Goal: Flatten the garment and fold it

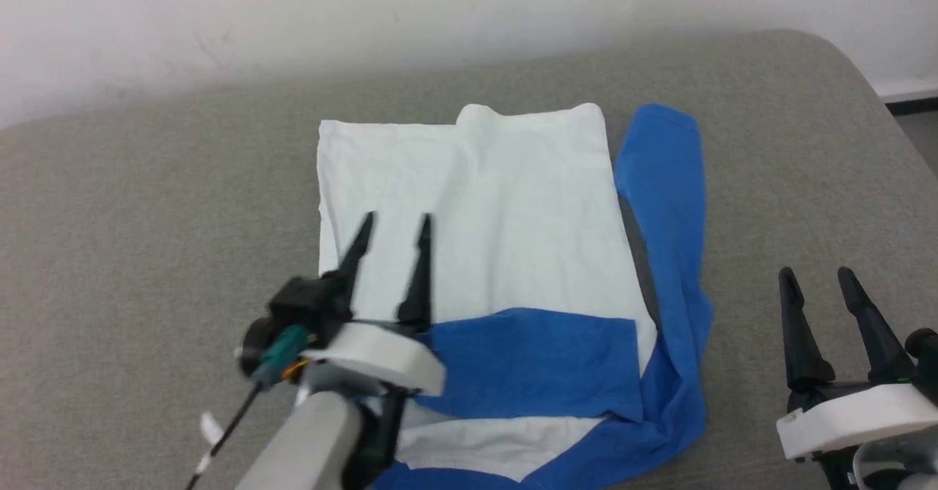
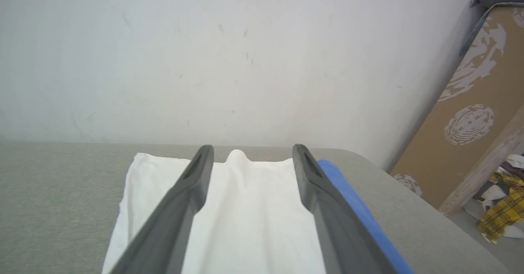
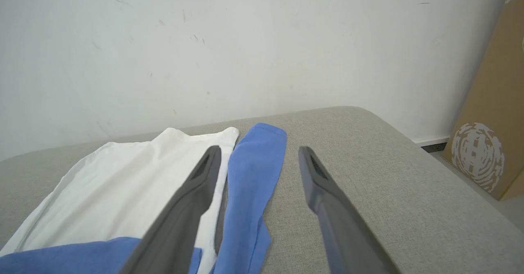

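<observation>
L gripper (image 1: 396, 220): jaws apart, nothing between them, fingers pointing approx. 12 o'clock. It appears to hover well above the cloth, at 7 o'clock of the garment (image 1: 498, 204). I judge this is a clear-off pose.

The garment lies flat, centre of the grey pad (image 1: 146, 270), white body up. The folded sleeve (image 1: 535, 358) lies across the body at the 6 o'clock end, presumably to square the shape. The straight sleeve (image 1: 663, 197) runs along the 3 o'clock edge, not yet folded; likely next.

R gripper (image 1: 815, 277): jaws apart, empty, over bare pad at 4 o'clock of the garment, near that sleeve.

L forearm (image 1: 308, 439) enters from 6 o'clock, wrist canted. The R wrist is level.
</observation>
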Motion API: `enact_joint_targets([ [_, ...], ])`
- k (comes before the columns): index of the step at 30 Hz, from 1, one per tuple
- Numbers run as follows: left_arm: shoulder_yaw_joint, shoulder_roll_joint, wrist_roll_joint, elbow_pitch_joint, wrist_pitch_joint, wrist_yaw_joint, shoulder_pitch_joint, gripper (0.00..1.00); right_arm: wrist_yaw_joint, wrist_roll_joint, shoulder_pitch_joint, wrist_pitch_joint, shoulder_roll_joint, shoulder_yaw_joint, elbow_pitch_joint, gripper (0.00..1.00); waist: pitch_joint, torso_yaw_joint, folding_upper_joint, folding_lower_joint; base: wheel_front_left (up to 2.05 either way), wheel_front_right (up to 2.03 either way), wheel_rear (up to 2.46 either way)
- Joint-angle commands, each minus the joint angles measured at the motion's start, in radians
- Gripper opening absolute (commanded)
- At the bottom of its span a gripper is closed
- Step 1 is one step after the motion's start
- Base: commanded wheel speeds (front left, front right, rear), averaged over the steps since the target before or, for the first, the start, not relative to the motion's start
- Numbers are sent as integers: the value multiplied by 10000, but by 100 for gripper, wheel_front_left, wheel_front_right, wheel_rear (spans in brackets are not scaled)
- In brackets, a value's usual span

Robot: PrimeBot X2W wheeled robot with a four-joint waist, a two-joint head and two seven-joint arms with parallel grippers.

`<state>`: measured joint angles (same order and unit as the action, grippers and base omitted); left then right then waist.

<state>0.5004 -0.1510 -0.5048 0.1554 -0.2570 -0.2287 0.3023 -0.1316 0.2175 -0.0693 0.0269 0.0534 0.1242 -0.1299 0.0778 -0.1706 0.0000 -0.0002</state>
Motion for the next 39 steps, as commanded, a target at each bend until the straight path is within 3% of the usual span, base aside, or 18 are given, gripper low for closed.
enact_joint_targets([
  [1,-236,-134,146,-111,-45,-78,-222,100,9,-74,-79,5,-31,20,-4,100,-93,123,0,2,0,0,0],
  [9,-2606,-811,1036,-1093,-46,-407,-1737,100,9,-51,252,21,63,326,531,100,176,467,0,2,0,0,0],
  [14,-3500,-930,1450,-1718,-46,-448,-2266,100,9,489,1205,-63,804,563,1754,100,712,796,0,2,0,0,0],
  [21,-3841,-604,1882,-2455,-47,-266,-2101,100,9,2239,3759,-1080,2177,674,4375,100,2015,1290,0,2,0,0,0],
  [27,-3838,-117,2152,-2953,-47,-24,-1630,100,9,3764,6395,-2656,3335,243,6620,100,3212,1722,0,2,0,0,0],
  [32,-3766,263,2358,-3124,-47,281,-1090,100,9,4764,8192,-4116,4204,-194,7910,100,4111,2207,0,2,0,0,0],
  [39,-3732,654,2702,-3353,-47,555,-535,100,9,5092,9966,-5684,5059,-648,8919,100,5141,2656,0,2,0,0,0],
])
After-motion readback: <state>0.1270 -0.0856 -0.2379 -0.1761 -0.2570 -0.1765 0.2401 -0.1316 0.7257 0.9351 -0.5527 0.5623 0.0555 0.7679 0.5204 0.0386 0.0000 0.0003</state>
